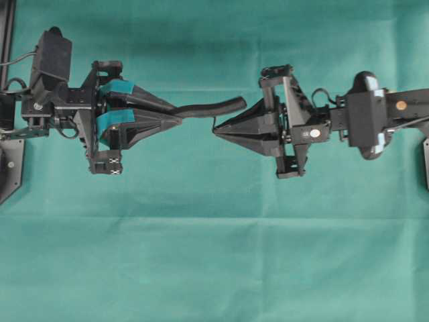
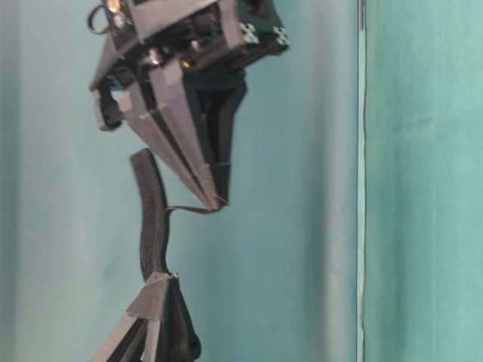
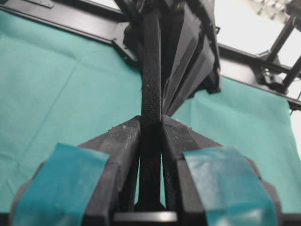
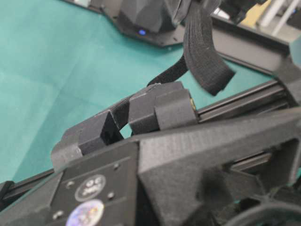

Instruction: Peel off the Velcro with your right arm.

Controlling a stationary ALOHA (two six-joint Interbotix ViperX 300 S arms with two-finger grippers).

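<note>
My left gripper (image 1: 179, 115), with teal-taped fingers (image 3: 80, 179), is shut on a thick black textured strap (image 1: 209, 108) that sticks out toward the right arm; the left wrist view shows the strap (image 3: 151, 80) clamped between the jaws. The Velcro (image 2: 192, 210), a thin black strip, has come away from the strap and runs sideways to my right gripper (image 1: 216, 128). The right gripper's plain black pointed fingers are shut on the Velcro's end (image 4: 164, 75). In the table-level view the right gripper (image 2: 219, 204) hangs above the left gripper (image 2: 155, 298), with the strap (image 2: 153, 219) between them.
A green cloth (image 1: 214, 255) covers the table under both raised grippers. A black frame rail (image 4: 244, 40) and an arm base with a blue light (image 4: 142, 32) lie beyond the strap in the right wrist view.
</note>
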